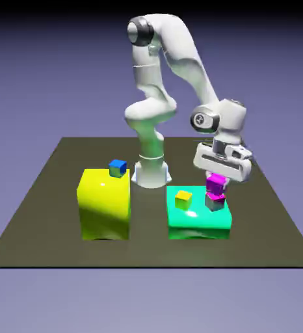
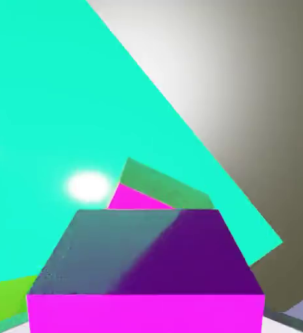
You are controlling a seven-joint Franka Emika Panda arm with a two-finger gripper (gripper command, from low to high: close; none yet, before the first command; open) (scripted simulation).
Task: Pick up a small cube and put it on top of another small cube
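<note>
The small all-magenta cube (image 1: 215, 184) sits between the fingers of my gripper (image 1: 216, 178), which is shut on it. In the hand view it fills the bottom (image 2: 147, 273) and hides the fingertips. Directly under it is the other small cube (image 1: 214, 203), with grey sides and a magenta top, standing on the teal block (image 1: 196, 221) near that block's right end in the exterior view. In the hand view this lower cube (image 2: 155, 188) peeks out just beyond the held one. The two cubes are very close; I cannot tell whether they touch.
A yellow-topped small cube (image 1: 183, 198) stands on the same teal block (image 2: 63, 130), to the exterior view's left of the stack. A big yellow block (image 1: 104, 203) further left carries a blue small cube (image 1: 118, 168). The dark table (image 2: 258, 110) lies beyond the teal block.
</note>
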